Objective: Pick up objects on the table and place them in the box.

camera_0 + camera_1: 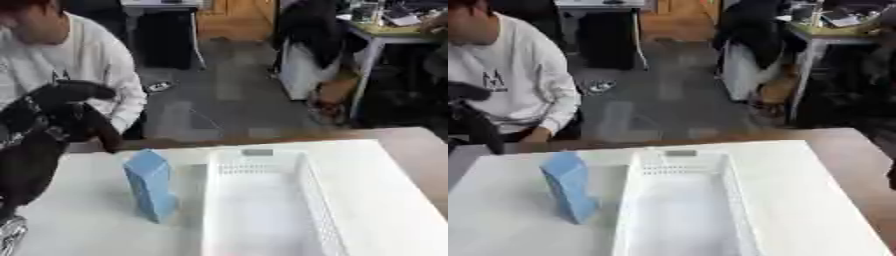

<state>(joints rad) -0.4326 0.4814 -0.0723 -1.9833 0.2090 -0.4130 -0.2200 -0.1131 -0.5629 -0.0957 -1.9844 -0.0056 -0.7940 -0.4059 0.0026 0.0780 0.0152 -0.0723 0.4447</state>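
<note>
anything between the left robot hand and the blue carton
Nothing: in the left eye view only bare white table separates the raised left robot hand from the upright blue carton.

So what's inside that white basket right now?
Nothing that shows: the white basket looks bare inside. Its near end runs off the picture, so that part is unseen. The blue carton stands outside, to its left.

White table (385,200) with blue carton (150,185), white basket (262,210)

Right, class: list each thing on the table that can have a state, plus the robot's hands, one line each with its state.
Blue carton: upright on the table, left of the basket, not held.
White basket: nothing visible inside.
Left hand: raised above the table's far left, fingers open, holding nothing.
Right hand: just in view at the right edge.
</note>
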